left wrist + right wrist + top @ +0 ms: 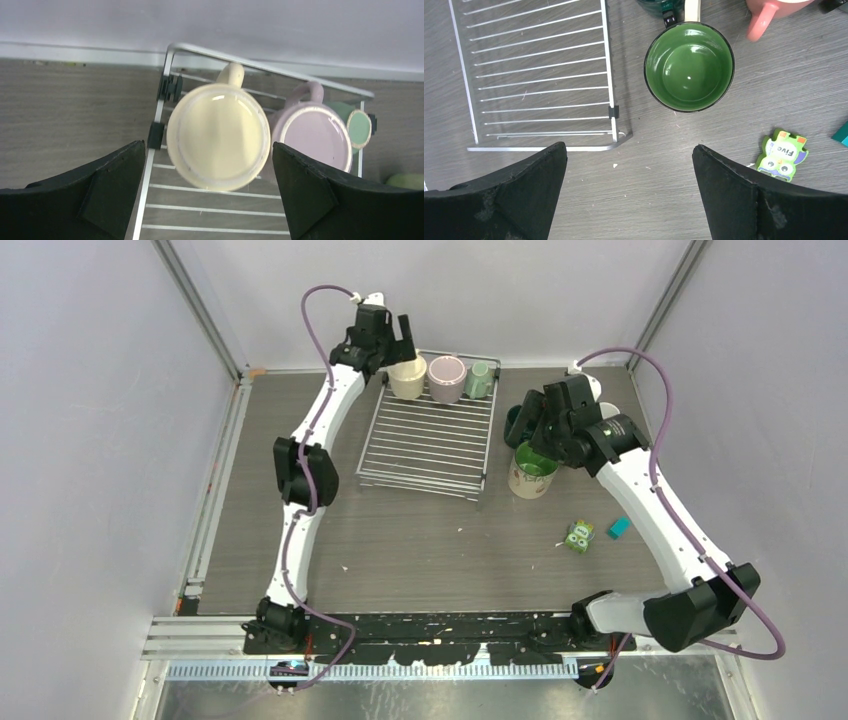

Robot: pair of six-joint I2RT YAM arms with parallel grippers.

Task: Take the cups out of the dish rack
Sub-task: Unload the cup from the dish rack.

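I am holding my left gripper (pixel 206 152) wide open right over the cream mug (pixel 217 136), one finger on each side of its base and touching nothing. I am placing it so because this mug is standing upside down at the far left corner of the dish rack (pixel 270 67), and I judge that a straight descent will let the jaws take the body from both sides. The mauve mug (pixel 314 135) is sitting just beside it, nearly touching, so the gap for my finger on that side is looking tight. The pale green mug (pixel 359 128) is last in the same far row; it seems to be lying on its side. The other bars of the rack are carrying nothing. My right gripper (pixel 629 155) is also released and empty, hanging above the table (pixel 664 200) near the rack's corner, close to the mug with the green inside (pixel 689 65). That mug is standing on the table outside the rack, next to a salmon mug (pixel 769 15) and a dark teal one (pixel 656 5). I am taking these as unloaded, so three cups are left for me.
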